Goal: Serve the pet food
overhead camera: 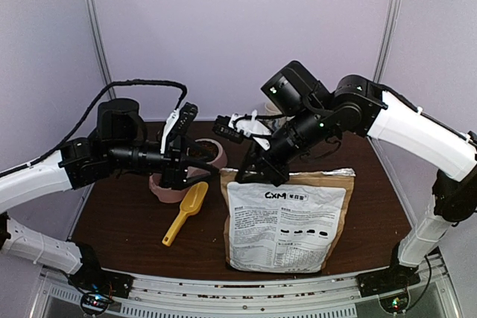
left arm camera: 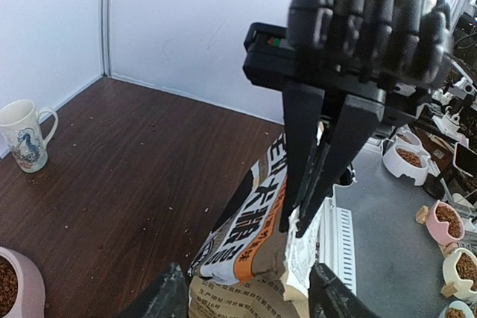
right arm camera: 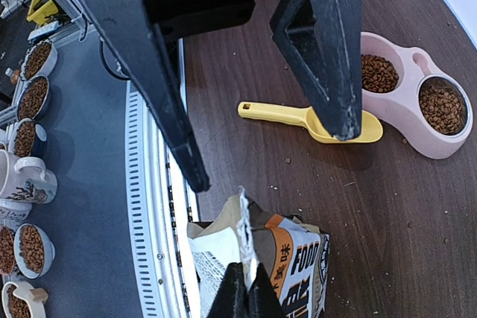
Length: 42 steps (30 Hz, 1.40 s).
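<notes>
The tan-and-white printed bag [overhead camera: 287,221] stands at the table's front middle. My right gripper [overhead camera: 252,175] is shut on its torn top edge, seen up close in the right wrist view [right arm camera: 246,292] and from the left wrist [left arm camera: 294,227]. My left gripper [overhead camera: 195,163] is open and empty just left of the bag top [left arm camera: 246,236], its fingers [right arm camera: 328,50] facing the right gripper. The pet food [right arm camera: 441,106] fills both cups of a pink double bowl [right arm camera: 406,121]. A yellow scoop [overhead camera: 186,210] lies empty between bowl and bag.
A white printed mug [left arm camera: 26,135] stands near the back wall. The pink bowl [overhead camera: 170,190] sits under my left wrist. Loose crumbs dot the brown table [left arm camera: 134,176]. Several bowls of kibble [left arm camera: 406,158] stand on a grey surface beyond the table's front edge.
</notes>
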Motion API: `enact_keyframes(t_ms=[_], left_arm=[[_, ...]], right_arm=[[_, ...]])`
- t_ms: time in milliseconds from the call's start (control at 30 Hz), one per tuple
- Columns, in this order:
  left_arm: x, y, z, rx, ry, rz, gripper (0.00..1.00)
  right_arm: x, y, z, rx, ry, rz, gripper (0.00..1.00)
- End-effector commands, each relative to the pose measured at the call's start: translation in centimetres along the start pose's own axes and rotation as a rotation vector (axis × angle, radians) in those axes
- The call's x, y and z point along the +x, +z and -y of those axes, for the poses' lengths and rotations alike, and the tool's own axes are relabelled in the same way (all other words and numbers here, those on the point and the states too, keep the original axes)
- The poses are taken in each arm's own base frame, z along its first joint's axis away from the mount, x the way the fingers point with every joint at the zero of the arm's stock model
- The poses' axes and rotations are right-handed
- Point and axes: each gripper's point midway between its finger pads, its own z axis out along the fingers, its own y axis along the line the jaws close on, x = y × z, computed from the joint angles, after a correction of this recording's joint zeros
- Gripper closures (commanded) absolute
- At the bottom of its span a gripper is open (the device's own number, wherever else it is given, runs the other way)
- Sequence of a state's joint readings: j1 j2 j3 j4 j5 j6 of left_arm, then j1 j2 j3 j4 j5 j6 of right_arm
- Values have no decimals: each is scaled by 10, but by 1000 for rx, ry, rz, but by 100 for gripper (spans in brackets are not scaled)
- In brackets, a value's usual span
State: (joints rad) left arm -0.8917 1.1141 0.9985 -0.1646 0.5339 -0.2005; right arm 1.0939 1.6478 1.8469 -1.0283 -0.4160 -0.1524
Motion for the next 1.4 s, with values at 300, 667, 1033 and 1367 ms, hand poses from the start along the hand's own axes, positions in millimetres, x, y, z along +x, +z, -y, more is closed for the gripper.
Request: enact_keyframes(t_ms=[300, 667, 1033, 1367], left_arm=[[0, 36, 20, 140, 20, -6, 68], [0, 41, 23, 169, 8, 18, 100], [-2, 37, 23, 155, -2, 37, 100], [-7, 31, 23, 134, 9, 46, 100]], right_arm=[[-9, -13, -3, 15, -14, 49, 100], [6, -11, 0, 36, -3, 15, 84], [22, -23, 9, 119, 1, 7, 100], [42, -40, 12, 177, 0, -17, 89]])
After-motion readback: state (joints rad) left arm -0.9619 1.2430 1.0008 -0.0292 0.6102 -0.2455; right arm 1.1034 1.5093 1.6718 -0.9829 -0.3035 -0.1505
